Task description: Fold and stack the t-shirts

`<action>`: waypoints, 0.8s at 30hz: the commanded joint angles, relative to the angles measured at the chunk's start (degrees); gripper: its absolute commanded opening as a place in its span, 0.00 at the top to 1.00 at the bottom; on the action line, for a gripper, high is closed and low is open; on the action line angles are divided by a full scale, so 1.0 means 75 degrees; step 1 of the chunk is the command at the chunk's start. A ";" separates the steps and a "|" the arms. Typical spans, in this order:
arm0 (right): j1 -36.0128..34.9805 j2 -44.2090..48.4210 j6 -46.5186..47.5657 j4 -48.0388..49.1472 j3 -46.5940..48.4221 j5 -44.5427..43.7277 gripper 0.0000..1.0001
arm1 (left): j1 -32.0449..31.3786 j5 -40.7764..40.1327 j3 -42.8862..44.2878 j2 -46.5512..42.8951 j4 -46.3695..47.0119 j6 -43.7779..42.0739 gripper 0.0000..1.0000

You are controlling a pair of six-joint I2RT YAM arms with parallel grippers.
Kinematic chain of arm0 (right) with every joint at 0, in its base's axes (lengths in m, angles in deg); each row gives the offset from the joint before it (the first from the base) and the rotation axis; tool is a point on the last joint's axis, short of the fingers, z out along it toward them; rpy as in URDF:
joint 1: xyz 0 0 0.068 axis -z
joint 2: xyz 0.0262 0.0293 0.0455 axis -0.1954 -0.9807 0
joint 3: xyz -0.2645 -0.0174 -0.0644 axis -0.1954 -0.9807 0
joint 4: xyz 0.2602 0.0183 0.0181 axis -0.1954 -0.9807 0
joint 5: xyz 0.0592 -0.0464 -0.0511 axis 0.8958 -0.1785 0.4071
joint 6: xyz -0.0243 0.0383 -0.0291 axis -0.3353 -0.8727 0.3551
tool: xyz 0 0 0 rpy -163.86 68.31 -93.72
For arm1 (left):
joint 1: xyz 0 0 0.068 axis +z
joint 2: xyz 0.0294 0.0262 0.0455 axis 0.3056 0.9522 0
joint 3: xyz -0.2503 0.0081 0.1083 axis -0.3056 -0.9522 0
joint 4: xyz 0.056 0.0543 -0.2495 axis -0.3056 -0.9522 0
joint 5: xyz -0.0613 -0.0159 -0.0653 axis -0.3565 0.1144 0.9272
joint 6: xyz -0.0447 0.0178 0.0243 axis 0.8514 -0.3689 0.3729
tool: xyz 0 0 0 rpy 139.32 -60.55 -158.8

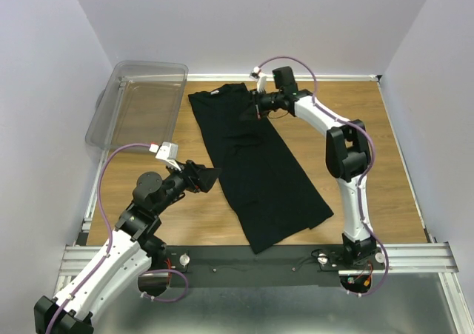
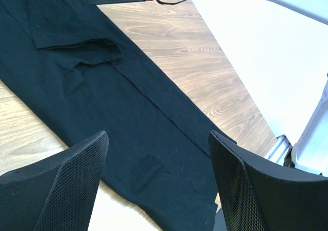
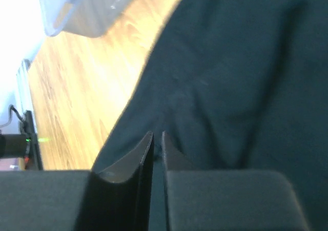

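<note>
One black t-shirt (image 1: 259,171) lies on the wooden table as a long narrow strip, running from the far middle to the near right. A sleeve fold shows on it in the left wrist view (image 2: 77,41). My left gripper (image 1: 209,177) hovers open at the strip's left edge, its jaws wide above the cloth (image 2: 159,133) with nothing between them. My right gripper (image 1: 255,106) is at the shirt's far right edge near the collar end. Its jaws (image 3: 158,134) are pressed nearly together above the dark cloth (image 3: 246,62), with nothing between them.
A clear plastic bin (image 1: 137,101) stands tilted at the far left, also seen in the right wrist view (image 3: 87,11). The right arm's elbow (image 1: 346,152) rises over the table's right side. A metal rail (image 1: 259,256) runs along the near edge.
</note>
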 commanded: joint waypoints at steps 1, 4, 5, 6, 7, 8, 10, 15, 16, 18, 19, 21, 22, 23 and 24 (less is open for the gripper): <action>0.0339 -0.0748 -0.0106 -0.0221 -0.0375 0.0819 0.87 | -0.0014 -0.0045 0.0010 -0.0075 0.0075 -0.0009 0.13; 0.0351 -0.0890 0.0023 -0.0338 -0.0563 0.0820 0.94 | -0.0014 -0.0045 -0.0048 -0.0145 0.0109 0.0026 0.13; 0.0351 -0.0902 0.0116 -0.0362 -0.0703 0.0774 0.94 | -0.0014 -0.0045 -0.0049 -0.0134 0.0110 0.0026 0.13; 0.0351 -0.0891 0.0151 -0.0374 -0.0797 0.0681 0.95 | -0.0014 -0.0045 -0.0037 -0.0111 0.0110 0.0026 0.13; 0.0339 -0.0890 0.0175 -0.0386 -0.0868 0.0587 0.97 | -0.0014 -0.0045 -0.0037 -0.0087 0.0110 0.0014 0.13; 0.0374 -0.0890 0.0198 -0.0409 -0.0926 0.0447 0.97 | -0.0014 -0.0045 -0.0037 -0.0064 0.0121 0.0014 0.13; 0.0409 -0.0914 0.0117 -0.0421 -0.1032 0.0317 0.98 | -0.0014 -0.0033 -0.0037 0.0007 0.0156 0.0002 0.13; 0.0480 -0.0634 0.0186 -0.0503 -0.0845 0.0387 0.95 | -0.0014 0.0037 0.0045 0.0066 0.0180 -0.0091 0.13; 0.0491 -0.0331 0.0257 -0.0514 -0.0729 0.0375 0.91 | -0.0014 0.0060 0.0138 0.0065 0.0203 -0.0149 0.13; 0.0527 0.0092 0.0643 -0.0666 -0.0623 0.0340 0.72 | -0.0014 0.0142 0.0337 0.0147 0.0250 -0.0383 0.13; 0.0550 0.0303 0.0818 -0.0736 -0.0599 0.0351 0.65 | -0.0014 0.0212 0.0477 0.0206 0.0320 -0.0767 0.12; 0.0585 0.1029 0.1368 -0.1122 -0.0575 0.0526 0.49 | -0.0014 0.0550 0.0922 0.0404 0.0460 -0.1284 0.10; 0.0585 0.1298 0.2148 -0.1356 -0.0599 0.0643 0.35 | -0.0026 0.0657 0.1075 0.0684 0.0589 -0.1611 0.07; 0.0585 0.1545 0.2747 -0.2031 -0.0668 0.0818 0.28 | -0.0037 0.0751 0.1390 0.0861 0.0636 -0.2090 0.06; 0.0585 0.2127 0.4134 -0.2398 -0.0948 0.0878 0.10 | -0.0188 0.0949 0.1555 0.1280 0.0660 -0.2432 0.05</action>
